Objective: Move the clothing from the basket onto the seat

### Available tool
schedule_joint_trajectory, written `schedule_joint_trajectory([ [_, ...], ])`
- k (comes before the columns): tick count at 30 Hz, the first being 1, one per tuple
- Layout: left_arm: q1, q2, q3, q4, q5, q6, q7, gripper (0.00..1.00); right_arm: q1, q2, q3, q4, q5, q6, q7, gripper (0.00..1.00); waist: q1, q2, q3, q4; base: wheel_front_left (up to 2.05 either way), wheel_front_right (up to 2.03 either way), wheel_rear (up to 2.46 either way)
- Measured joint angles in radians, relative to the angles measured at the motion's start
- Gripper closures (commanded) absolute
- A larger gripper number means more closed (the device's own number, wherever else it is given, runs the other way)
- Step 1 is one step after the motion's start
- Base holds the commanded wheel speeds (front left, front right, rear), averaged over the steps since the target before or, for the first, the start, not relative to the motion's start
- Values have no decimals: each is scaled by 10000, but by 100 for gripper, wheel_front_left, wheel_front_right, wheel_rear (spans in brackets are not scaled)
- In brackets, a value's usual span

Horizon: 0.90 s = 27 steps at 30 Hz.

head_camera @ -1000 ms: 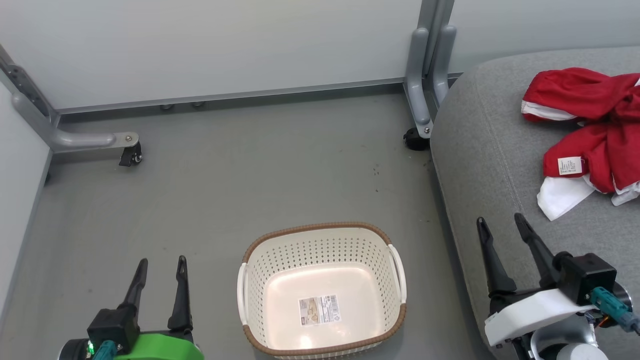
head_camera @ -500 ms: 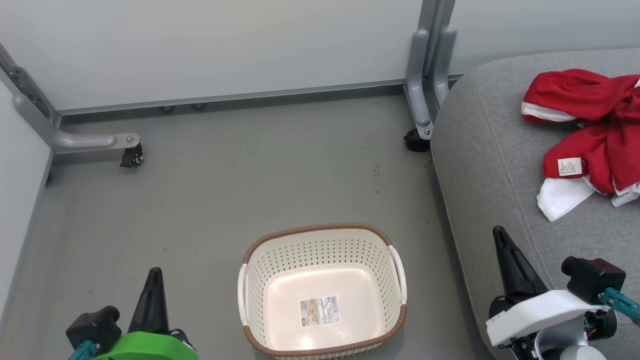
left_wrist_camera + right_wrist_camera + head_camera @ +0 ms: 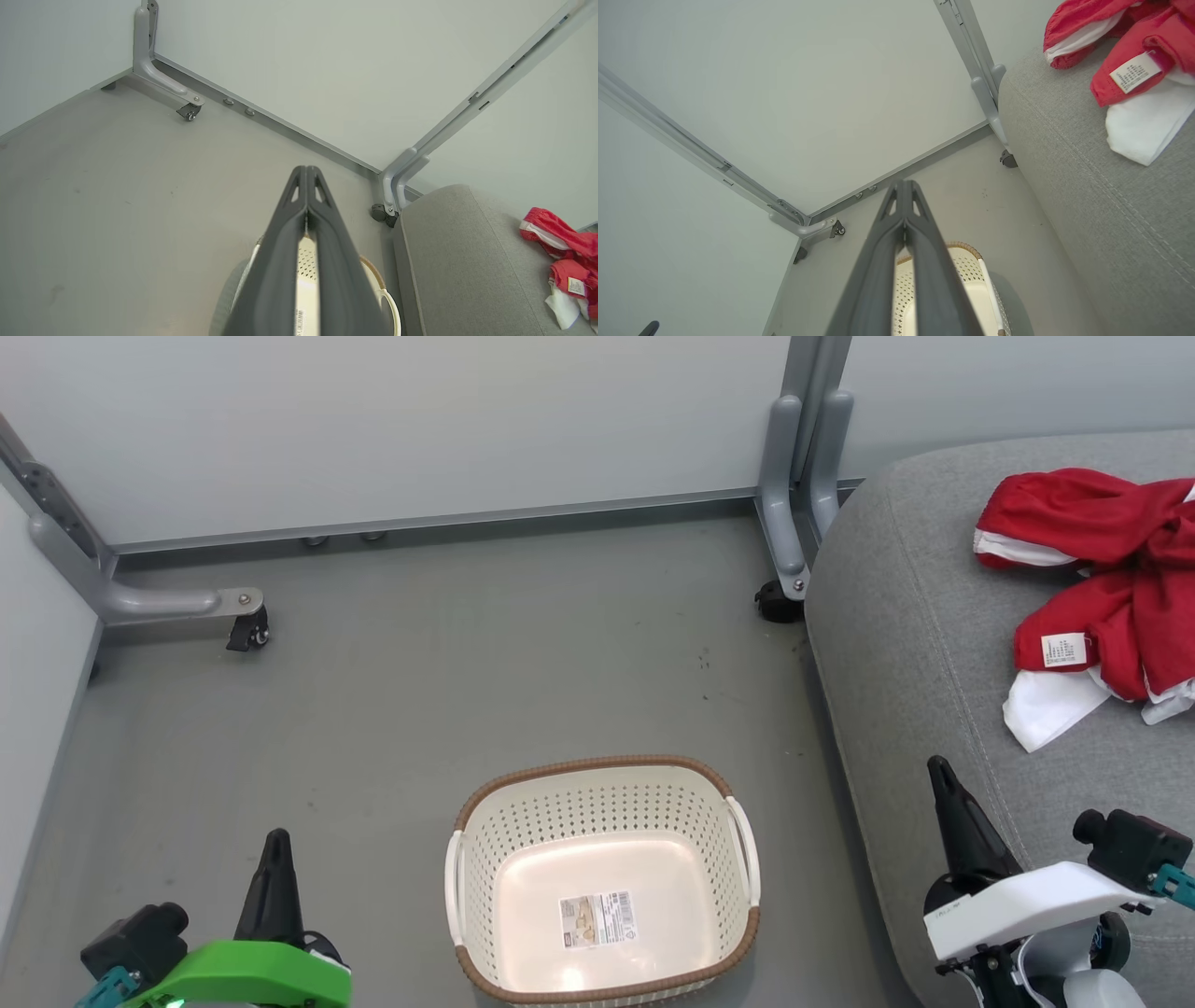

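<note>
We find the basket (image 3: 597,807) empty on the floor. The clothing (image 3: 1120,588) lies on the seat (image 3: 915,653). The left pincer (image 3: 276,847) and right pincer (image 3: 940,777) are pressed together, holding nothing. We judge the task complete, with nothing left to move.

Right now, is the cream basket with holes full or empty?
Empty. The cream perforated plastic basket shows just its bare base and barcode sticker; the red clothing lies on the grey fabric seat.
</note>
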<state>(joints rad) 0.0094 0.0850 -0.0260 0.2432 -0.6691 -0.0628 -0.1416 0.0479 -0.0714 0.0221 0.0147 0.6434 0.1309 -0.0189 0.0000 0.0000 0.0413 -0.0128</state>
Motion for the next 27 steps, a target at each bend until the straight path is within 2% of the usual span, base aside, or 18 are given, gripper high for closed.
schedule_joint_trajectory([
  [27,-405,-104,533,4,-3419,-249,938,100,-536,-84,-217,826,3760,-4,242,100,0,0,-104,34,0,0,0],
])
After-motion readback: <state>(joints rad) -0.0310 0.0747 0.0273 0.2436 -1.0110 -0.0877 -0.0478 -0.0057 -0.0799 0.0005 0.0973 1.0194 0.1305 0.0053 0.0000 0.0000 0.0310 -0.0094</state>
